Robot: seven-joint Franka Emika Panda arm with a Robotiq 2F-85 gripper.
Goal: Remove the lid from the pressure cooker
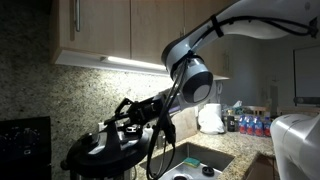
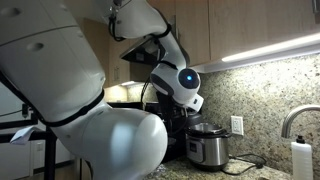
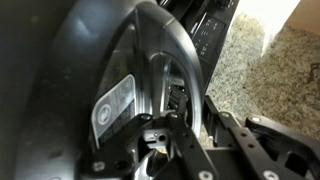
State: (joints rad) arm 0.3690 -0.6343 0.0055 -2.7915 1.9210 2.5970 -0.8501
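The black domed lid fills the left of the wrist view, with a white label on it. My gripper is at its raised central handle, fingers closed in on the handle's bar. In an exterior view the gripper holds the lid, which looks tilted. The pressure cooker, with its steel body and dark front panel, stands on the counter in an exterior view. I cannot tell whether the lid still touches it.
A black stove stands to the left. The granite counter holds a sink, a paper towel roll and several bottles. A faucet and soap bottle stand near the cooker. Wooden cabinets hang overhead.
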